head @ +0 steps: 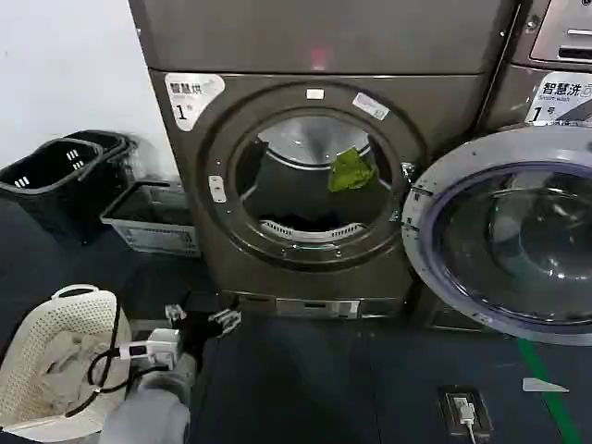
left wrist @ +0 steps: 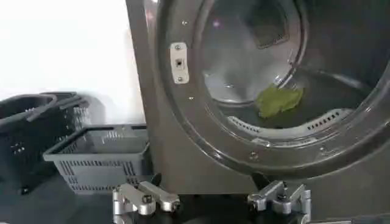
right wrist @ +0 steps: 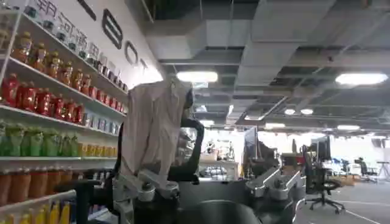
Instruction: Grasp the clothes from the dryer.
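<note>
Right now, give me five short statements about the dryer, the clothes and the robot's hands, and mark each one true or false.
1. The dryer stands with its round mouth uncovered. True.
2. The clothes already lie in the white basket. False: the yellow-green piece is inside the drum, near the side of the mouth next to the open door.
3. The left hand is shut on the clothes. False: it is open, low in front of the machine, outside the mouth.
4. The white basket holds pale beige cloth. True.
5. The right hand is reaching into the drum. False: it is open and faces shelves of bottles and a draped chair.
</note>
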